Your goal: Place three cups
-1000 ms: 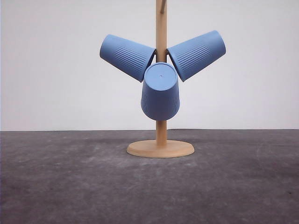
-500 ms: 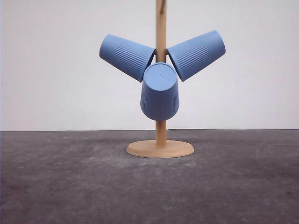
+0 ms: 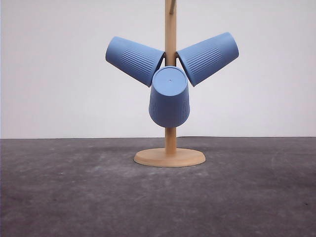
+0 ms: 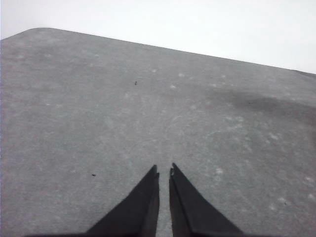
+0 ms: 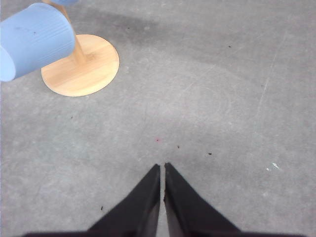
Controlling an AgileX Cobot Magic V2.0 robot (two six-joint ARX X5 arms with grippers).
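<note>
Three light-blue ribbed cups hang on a wooden stand in the front view. One cup (image 3: 134, 59) points up-left, another cup (image 3: 208, 57) points up-right, and the third cup (image 3: 169, 97) hangs in front with its base facing me. The right wrist view catches one cup (image 5: 34, 38) over the stand's round base (image 5: 81, 69). My right gripper (image 5: 162, 168) is shut above bare table, apart from the stand. Over plain grey table, my left gripper (image 4: 164, 171) is shut with nothing in it.
The stand's pole (image 3: 170, 29) rises from a round wooden base (image 3: 169, 157) at the middle of the dark grey table (image 3: 74, 197). A white wall lies behind. Open table surface spreads on both sides of the base.
</note>
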